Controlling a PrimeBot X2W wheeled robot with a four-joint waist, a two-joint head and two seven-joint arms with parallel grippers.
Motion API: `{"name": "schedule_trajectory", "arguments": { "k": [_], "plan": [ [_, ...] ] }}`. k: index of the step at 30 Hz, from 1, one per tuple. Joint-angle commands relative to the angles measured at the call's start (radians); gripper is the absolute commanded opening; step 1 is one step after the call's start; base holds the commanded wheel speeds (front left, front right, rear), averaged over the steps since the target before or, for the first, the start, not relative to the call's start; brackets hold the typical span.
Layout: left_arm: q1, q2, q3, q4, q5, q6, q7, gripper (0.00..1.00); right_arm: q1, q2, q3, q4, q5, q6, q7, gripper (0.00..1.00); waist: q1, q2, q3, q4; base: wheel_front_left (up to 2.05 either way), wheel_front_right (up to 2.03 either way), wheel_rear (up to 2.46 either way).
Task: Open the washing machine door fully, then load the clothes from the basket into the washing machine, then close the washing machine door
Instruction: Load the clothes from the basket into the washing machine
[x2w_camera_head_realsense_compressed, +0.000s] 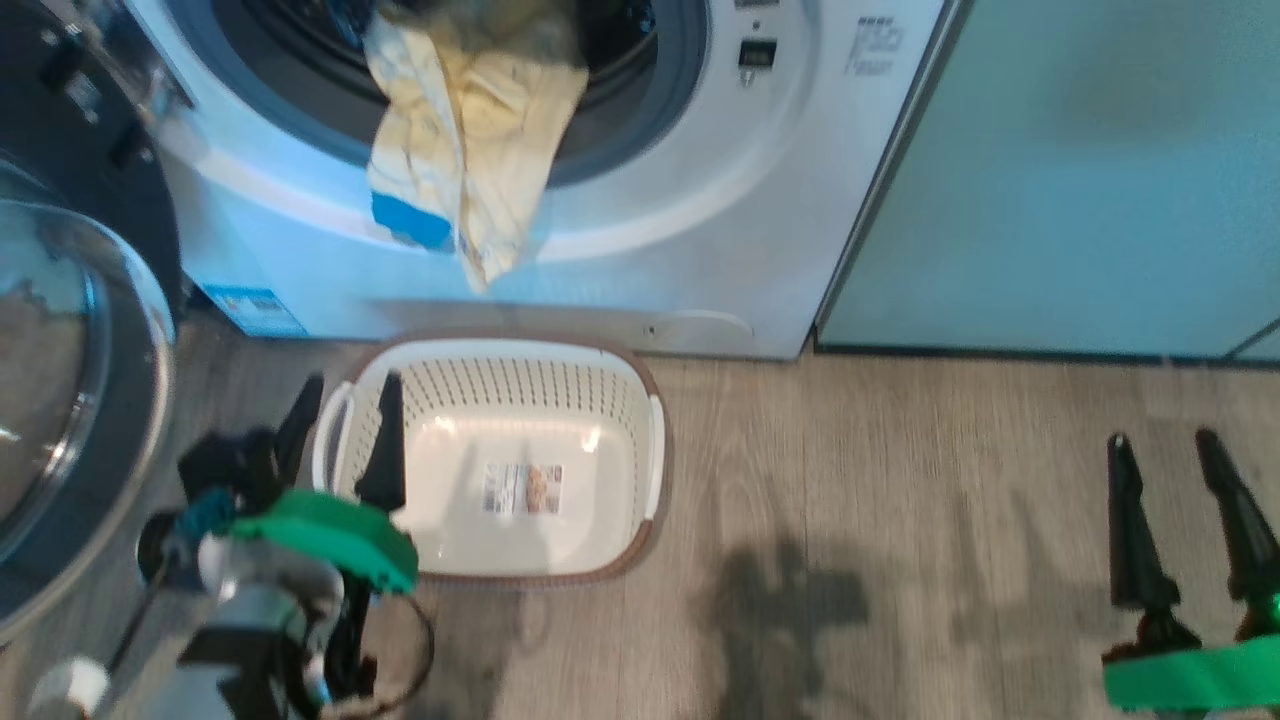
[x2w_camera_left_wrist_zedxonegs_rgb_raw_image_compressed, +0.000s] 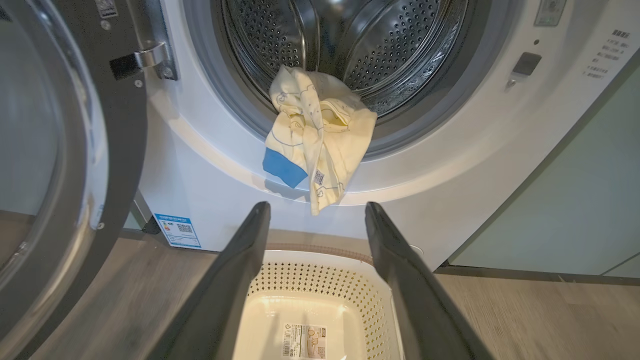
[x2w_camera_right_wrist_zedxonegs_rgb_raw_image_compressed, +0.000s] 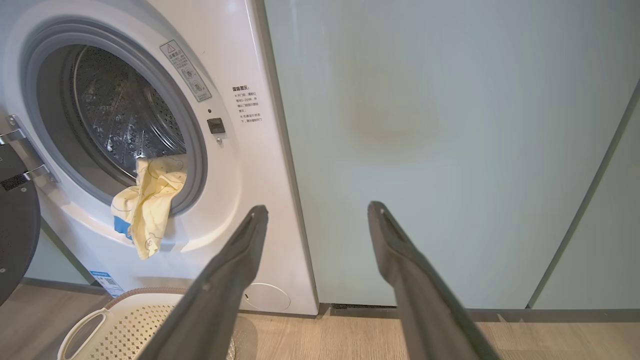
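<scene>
Both left gripper and right gripper gaping, empty.
Clothes are draping over washer rim beyond left, basket beneath; cabinet facing right.

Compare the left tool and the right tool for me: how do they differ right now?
The left tool hangs over the basket's left side; the right tool is over bare floor, well away from it. The left tool points at the clothes hanging out of the washing machine; the right tool points at the pale green cabinet. Both are open and empty.
</scene>
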Motion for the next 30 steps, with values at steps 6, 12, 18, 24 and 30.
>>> {"name": "schedule_trajectory", "arguments": {
  "k": [6, 12, 18, 24, 30],
  "plan": [
    [-0.181, 0.027, 0.034, 0.081, -0.027, -0.048, 0.022, 1.00, -0.091, -0.017, 0.029, -0.055, 0.023, -0.003, -0.007, 1.00, -0.0001, 0.0000, 0.136, -0.033, 0.00, 0.00, 0.00],
    [-0.325, 0.043, 0.033, 0.219, -0.051, -0.095, 0.050, 1.00, -0.141, -0.017, 0.039, -0.062, 0.047, -0.003, -0.007, 1.00, -0.0001, 0.0000, 0.240, -0.072, 0.00, 0.00, 0.00],
    [-0.466, 0.075, 0.045, 0.356, -0.074, -0.138, 0.084, 1.00, -0.182, -0.017, 0.051, -0.066, 0.077, -0.003, -0.007, 1.00, -0.0001, 0.0000, 0.330, -0.115, 0.00, 0.00, 0.00],
    [-0.617, 0.118, 0.054, 0.494, -0.083, -0.175, 0.100, 1.00, -0.215, -0.017, 0.064, -0.064, 0.111, -0.003, -0.007, 1.00, -0.0001, 0.0000, 0.397, -0.159, 0.00, 0.00, 0.00],
    [-0.727, 0.141, 0.052, 0.594, -0.083, -0.195, 0.108, 1.00, -0.234, -0.017, 0.078, -0.058, 0.134, -0.003, -0.007, 1.00, -0.0001, 0.0000, 0.427, -0.183, 0.00, 0.00, 0.00]
  ]
}}
